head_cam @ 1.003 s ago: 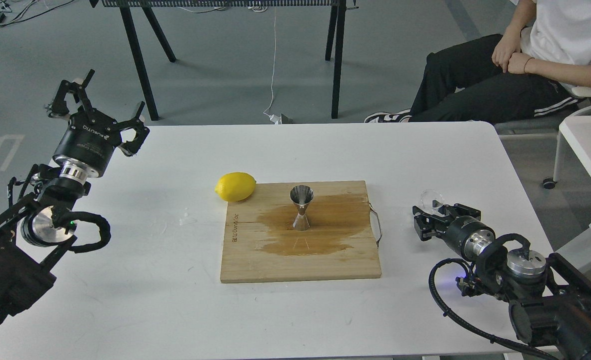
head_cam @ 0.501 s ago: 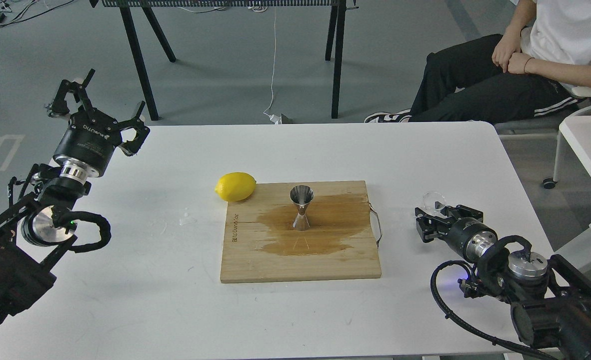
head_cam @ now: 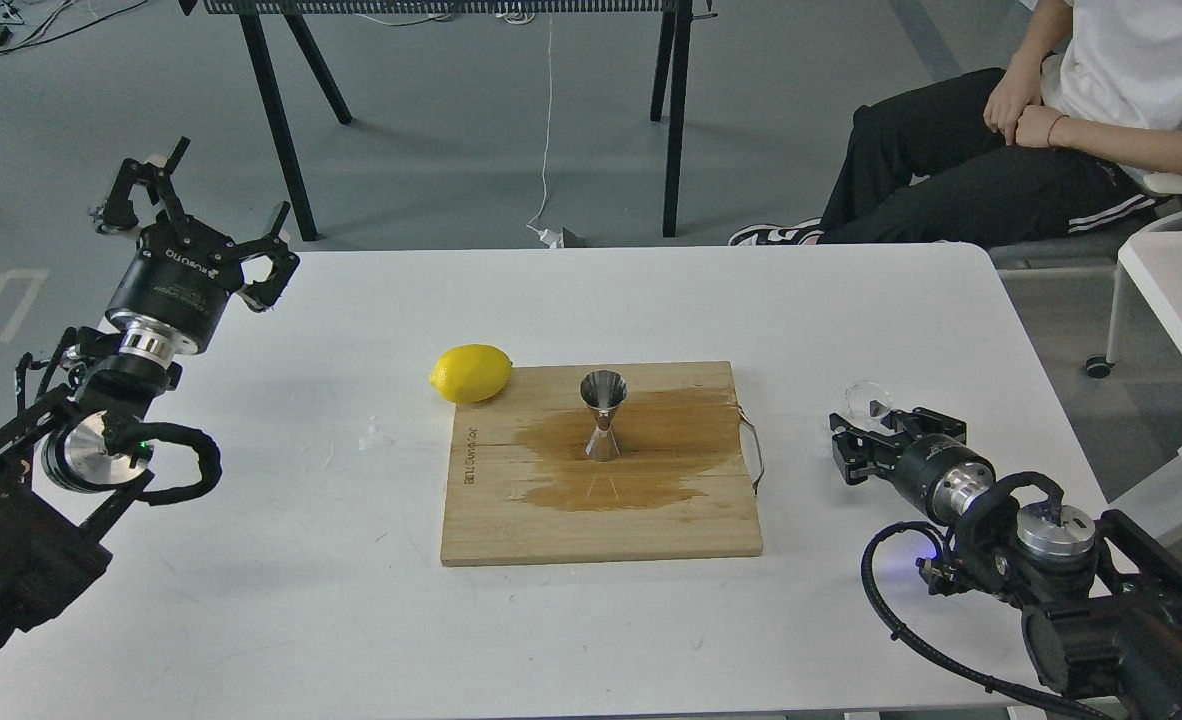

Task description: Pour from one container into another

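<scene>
The shiny steel jigger (head_cam: 602,417) stands upright in the middle of a wooden cutting board (head_cam: 601,525), inside a dark wet stain (head_cam: 651,450). To the right of the board, low over the table, my right gripper (head_cam: 876,422) is shut on the small clear cup (head_cam: 868,399). The cup is roughly upright with its mouth facing up, and its lower part is hidden by the fingers. My left gripper (head_cam: 201,215) hangs open and empty above the table's far left corner, well away from both containers.
A yellow lemon (head_cam: 471,372) lies at the board's far left corner. A metal handle (head_cam: 754,450) sticks out of the board's right edge, towards my right gripper. A small wet spot (head_cam: 374,437) is on the white table (head_cam: 251,560). A seated person (head_cam: 1051,130) is at the far right.
The clear cup has turned from tilted to roughly upright in my right gripper, which shifted slightly right. The left arm has not moved.
</scene>
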